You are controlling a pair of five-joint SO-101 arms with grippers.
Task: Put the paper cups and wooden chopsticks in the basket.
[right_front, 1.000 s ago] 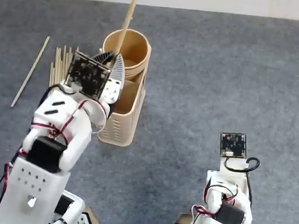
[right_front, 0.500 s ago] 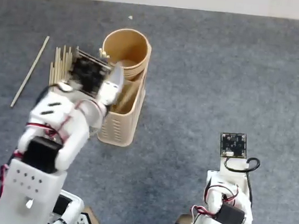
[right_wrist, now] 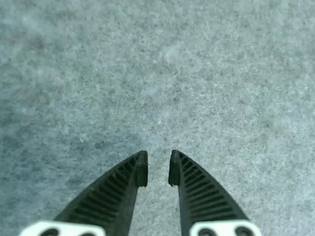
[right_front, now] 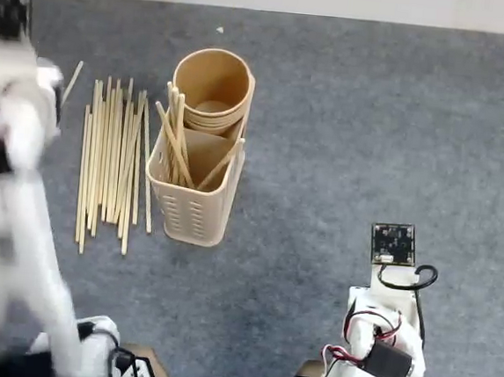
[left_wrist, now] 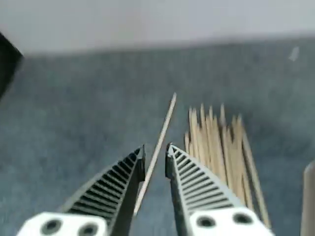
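A beige slotted basket (right_front: 193, 208) stands mid-table. Stacked paper cups (right_front: 212, 81) sit in its far compartment, and several wooden chopsticks (right_front: 178, 149) lean in the near one. A pile of loose chopsticks (right_front: 111, 163) (left_wrist: 216, 142) lies on the carpet beside the basket. Farther out lies a single chopstick (right_front: 72, 80) (left_wrist: 160, 137). My left gripper (left_wrist: 155, 160) hovers over this single stick, narrowly open, the stick showing in the gap below. The left arm (right_front: 10, 132) rises at the table's far left. My right gripper (right_wrist: 156, 169) is narrowly open over bare carpet, holding nothing.
Grey carpet (right_front: 373, 120) covers the table. The right arm (right_front: 384, 341) is folded back at the near edge, well away from the basket. A pale wall strip (left_wrist: 147, 19) runs along the far side.
The left arm held a chopstick upright over the basket, let it go into the near compartment, then swung away to the far left above the single chopstick. The right arm has kept still.
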